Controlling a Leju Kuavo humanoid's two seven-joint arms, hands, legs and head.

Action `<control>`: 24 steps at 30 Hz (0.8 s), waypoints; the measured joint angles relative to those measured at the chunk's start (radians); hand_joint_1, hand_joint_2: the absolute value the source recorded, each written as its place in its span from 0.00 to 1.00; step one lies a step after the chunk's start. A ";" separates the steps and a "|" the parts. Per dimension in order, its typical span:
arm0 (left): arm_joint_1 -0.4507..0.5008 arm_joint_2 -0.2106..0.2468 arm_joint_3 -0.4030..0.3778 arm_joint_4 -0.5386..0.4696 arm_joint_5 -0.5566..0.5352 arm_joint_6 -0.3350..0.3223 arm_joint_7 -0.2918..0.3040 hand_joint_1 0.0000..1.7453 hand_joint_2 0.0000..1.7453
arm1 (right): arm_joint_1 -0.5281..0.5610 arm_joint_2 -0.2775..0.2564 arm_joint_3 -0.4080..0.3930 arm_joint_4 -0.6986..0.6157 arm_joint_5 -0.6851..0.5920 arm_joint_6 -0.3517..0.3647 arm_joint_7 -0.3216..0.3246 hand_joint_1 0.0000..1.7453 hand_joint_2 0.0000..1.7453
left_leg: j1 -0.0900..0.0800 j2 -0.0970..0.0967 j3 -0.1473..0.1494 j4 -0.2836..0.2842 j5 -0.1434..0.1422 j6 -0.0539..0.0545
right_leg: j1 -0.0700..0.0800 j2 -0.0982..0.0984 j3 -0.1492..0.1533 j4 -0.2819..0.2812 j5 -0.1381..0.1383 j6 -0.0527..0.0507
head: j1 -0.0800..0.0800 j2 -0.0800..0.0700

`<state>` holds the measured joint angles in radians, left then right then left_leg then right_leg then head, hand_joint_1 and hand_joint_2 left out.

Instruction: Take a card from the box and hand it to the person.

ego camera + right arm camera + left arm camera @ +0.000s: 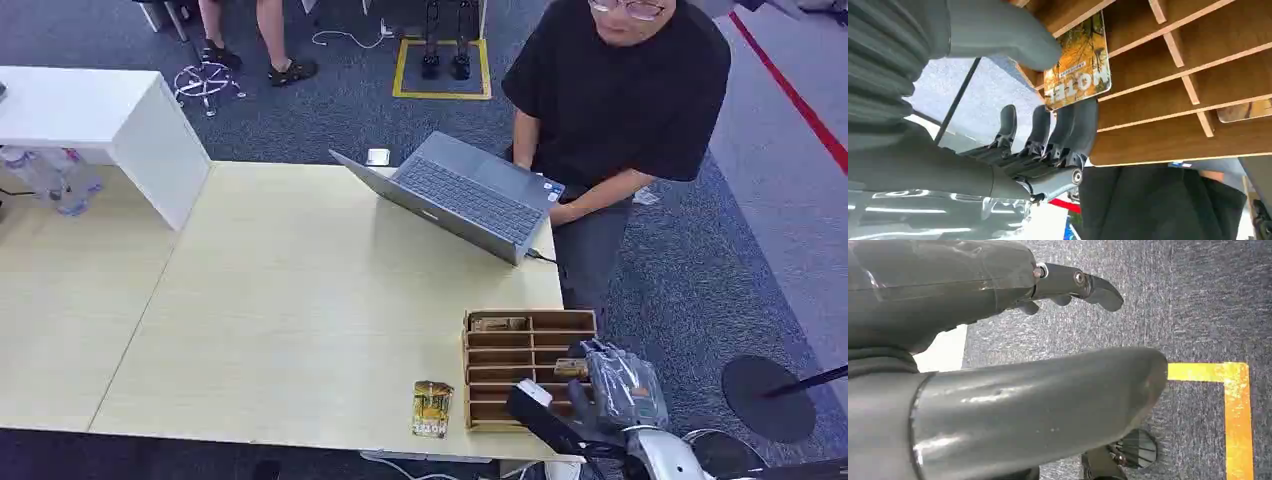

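A wooden box (530, 322) with slots sits on the table (300, 300). The right hand (1048, 130) pinches a card (1078, 65) at one slot; another card (498, 324) lies in the far slot. The left hand (998, 390) holds nothing, fingers apart.

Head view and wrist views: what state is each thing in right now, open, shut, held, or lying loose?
Laptop: lid open, on the table.
Wooden box: open-topped, one card in its far slot.
Card: pinched by the right robot hand at the box.
Second card: lying loose on the table beside the box.
Left robot hand: holding nothing, above the carpet.
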<state>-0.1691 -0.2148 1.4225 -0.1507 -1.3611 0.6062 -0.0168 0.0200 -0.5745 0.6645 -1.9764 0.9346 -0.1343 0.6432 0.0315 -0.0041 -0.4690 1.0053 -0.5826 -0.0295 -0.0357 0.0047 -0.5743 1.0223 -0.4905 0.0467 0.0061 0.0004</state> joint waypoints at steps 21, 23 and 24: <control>0.000 0.000 0.000 0.000 0.000 0.001 0.004 0.00 0.00 | -0.020 0.000 0.023 0.016 -0.018 0.001 0.000 0.77 1.00 | 0.000 0.000 0.000 0.000 0.000 0.000 | 0.000 0.000 0.000 0.000 0.000 0.000 | 0.000 0.000; 0.000 0.000 0.000 0.000 0.000 0.001 0.004 0.00 0.00 | -0.020 0.000 0.023 0.016 -0.018 0.001 0.000 0.83 1.00 | 0.000 0.000 0.000 0.000 0.000 0.000 | 0.000 0.000 0.000 0.000 0.000 0.000 | 0.000 0.000; 0.000 0.000 0.000 0.000 0.000 0.001 0.004 0.00 0.00 | -0.021 0.000 0.023 0.016 -0.018 0.001 0.000 0.83 1.00 | 0.000 0.000 0.000 0.000 0.000 0.000 | 0.000 0.000 0.000 0.000 0.000 0.000 | 0.000 0.000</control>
<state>-0.1692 -0.2148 1.4225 -0.1507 -1.3615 0.6073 -0.0126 -0.0006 -0.5745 0.6878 -1.9600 0.9163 -0.1335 0.6432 0.0315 -0.0043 -0.4689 1.0053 -0.5826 -0.0295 -0.0357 0.0046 -0.5741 1.0223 -0.4905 0.0467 0.0061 0.0004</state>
